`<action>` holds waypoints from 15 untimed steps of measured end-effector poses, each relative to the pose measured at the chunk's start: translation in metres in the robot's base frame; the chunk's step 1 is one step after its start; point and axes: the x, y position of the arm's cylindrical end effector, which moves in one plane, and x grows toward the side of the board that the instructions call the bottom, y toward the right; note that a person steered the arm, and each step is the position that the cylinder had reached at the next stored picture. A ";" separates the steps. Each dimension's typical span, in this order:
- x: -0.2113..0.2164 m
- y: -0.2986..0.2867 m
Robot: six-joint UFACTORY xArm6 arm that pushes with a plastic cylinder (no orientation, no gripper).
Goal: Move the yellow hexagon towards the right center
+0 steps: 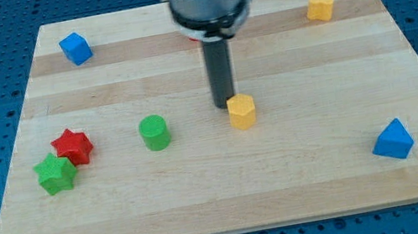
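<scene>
The yellow hexagon point(242, 111) sits near the middle of the wooden board point(303, 169). My tip point(224, 104) stands right at the hexagon's upper left edge, touching it or nearly so. The dark rod comes down from the grey arm at the view's top centre.
A yellow cube point(321, 6) lies at the top right. A blue triangular block point(393, 141) lies at the lower right. A green cylinder point(155, 133) is left of the hexagon. A red star point(73, 146) and green star point(55, 174) touch at the left. A blue cube point(75, 48) is top left.
</scene>
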 end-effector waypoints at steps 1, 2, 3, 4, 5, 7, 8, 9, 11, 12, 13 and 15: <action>-0.002 0.043; -0.002 0.047; -0.003 0.033; -0.003 0.001; -0.003 -0.029; 0.038 -0.044; 0.046 -0.044; 0.045 -0.024; -0.005 0.080; -0.051 0.128; -0.091 0.162; -0.092 0.159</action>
